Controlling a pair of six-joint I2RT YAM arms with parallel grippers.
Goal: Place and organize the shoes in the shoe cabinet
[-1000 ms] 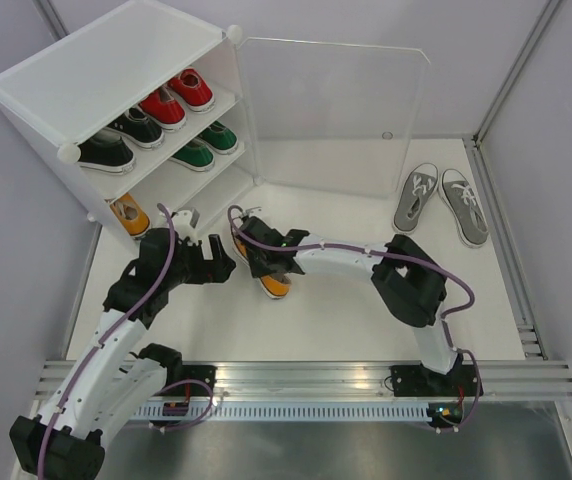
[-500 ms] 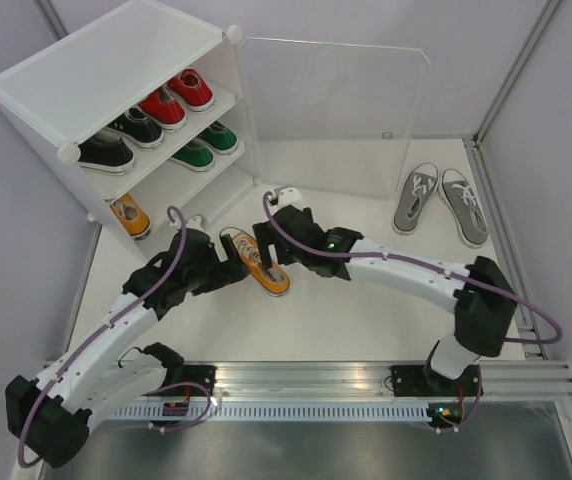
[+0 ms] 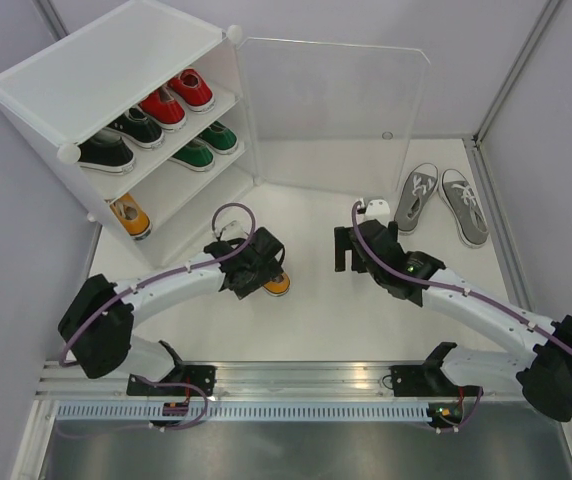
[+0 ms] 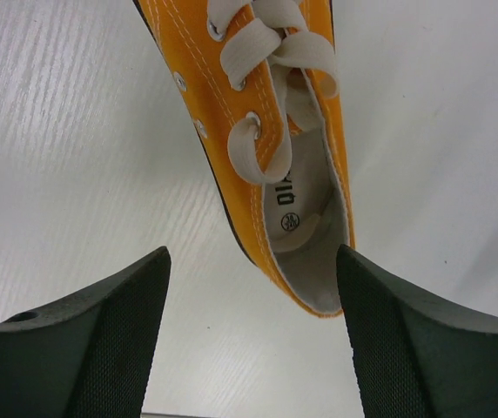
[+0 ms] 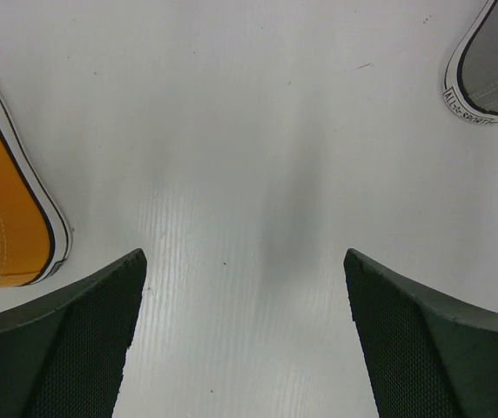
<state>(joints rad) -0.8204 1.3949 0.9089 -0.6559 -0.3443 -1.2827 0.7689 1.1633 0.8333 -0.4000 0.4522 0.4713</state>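
Observation:
One orange shoe (image 3: 277,285) lies on the white table; in the left wrist view the same orange shoe (image 4: 266,131) has its heel between my left fingers (image 4: 101,340), close to the right one and apart from the left one. My left gripper (image 3: 264,272) (image 4: 253,292) stands open over it. My right gripper (image 3: 347,252) (image 5: 245,279) is open and empty over bare table, with the orange shoe (image 5: 5,226) to its left. The shoe cabinet (image 3: 116,60) holds red, black and green shoes and one orange shoe (image 3: 129,215). Two grey shoes (image 3: 438,200) lie at the right.
The cabinet's clear door (image 3: 336,115) stands open across the back of the table. A grey shoe's heel (image 5: 493,70) shows at the top right of the right wrist view. The metal rail (image 3: 306,380) with both arm bases runs along the near edge.
My right gripper opened, let go of the orange shoe and drew away to the right. My left arm swung right over the shoe, its jaws now around the heel.

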